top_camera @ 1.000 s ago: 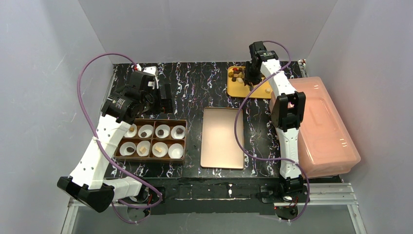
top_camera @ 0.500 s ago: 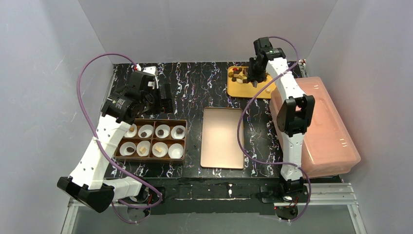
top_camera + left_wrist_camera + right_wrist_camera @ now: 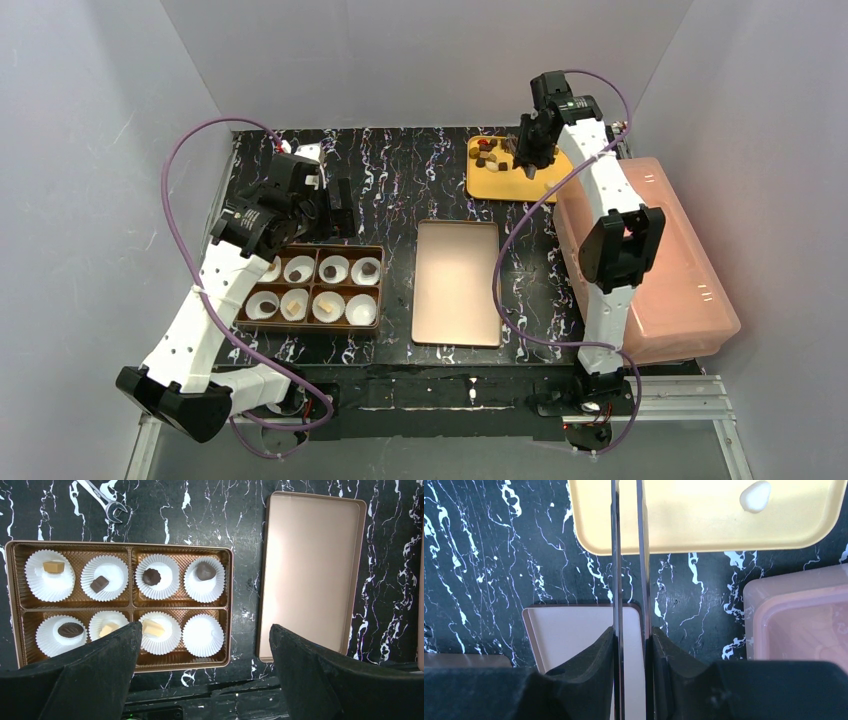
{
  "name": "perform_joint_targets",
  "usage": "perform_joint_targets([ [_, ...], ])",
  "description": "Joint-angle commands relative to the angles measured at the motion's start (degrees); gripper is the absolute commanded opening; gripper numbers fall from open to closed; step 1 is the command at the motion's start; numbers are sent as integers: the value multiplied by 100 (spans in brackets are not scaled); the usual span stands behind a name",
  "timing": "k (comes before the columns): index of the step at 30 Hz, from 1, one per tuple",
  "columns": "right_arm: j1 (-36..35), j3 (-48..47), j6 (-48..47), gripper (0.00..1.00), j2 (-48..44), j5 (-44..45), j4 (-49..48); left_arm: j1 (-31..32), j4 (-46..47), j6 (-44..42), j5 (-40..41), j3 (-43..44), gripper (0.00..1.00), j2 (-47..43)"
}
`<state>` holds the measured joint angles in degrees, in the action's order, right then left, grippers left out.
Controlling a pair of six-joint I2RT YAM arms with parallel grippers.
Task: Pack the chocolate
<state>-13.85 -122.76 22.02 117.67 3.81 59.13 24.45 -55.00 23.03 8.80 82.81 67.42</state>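
Several chocolate chunks point(image 3: 487, 152) lie on a yellow tray point(image 3: 500, 185) at the back. A cream piece point(image 3: 756, 495) shows on the tray point(image 3: 704, 525) in the right wrist view. The brown box point(image 3: 230, 605) holds white paper cups with chocolates, dark point(image 3: 151, 576), tan point(image 3: 53, 567) and cream point(image 3: 152, 628); the lower right cup point(image 3: 202, 645) is empty. My right gripper point(image 3: 528, 160) point(image 3: 633, 630) is shut on thin metal tweezers point(image 3: 616, 555) above the tray's near edge; their tips are out of view. My left gripper point(image 3: 335, 200) point(image 3: 204, 626) is open and empty, high over the box point(image 3: 310, 327).
The flat copper lid point(image 3: 457, 283) point(image 3: 310, 575) point(image 3: 574, 635) lies right of the box. A pink plastic container point(image 3: 650, 260) point(image 3: 799, 615) stands along the right side. A small wrench point(image 3: 102, 500) lies behind the box.
My right gripper has moved to the right over the yellow tray, its arm swinging outward. My left arm has shifted only slightly.
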Motion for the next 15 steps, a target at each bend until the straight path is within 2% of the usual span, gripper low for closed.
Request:
perform_joint_targets([
  [1,25,144,162,26,-514,-226,144,-1,51,-9,145,-124,99,-211],
  [7,-117,554,226,26,-1050,-641,186,-1,77,-44,275,-153,100,-233],
  [15,-872,1505,218,26,-2098,-1015,218,-1,3,-41,474,-82,99,-238],
])
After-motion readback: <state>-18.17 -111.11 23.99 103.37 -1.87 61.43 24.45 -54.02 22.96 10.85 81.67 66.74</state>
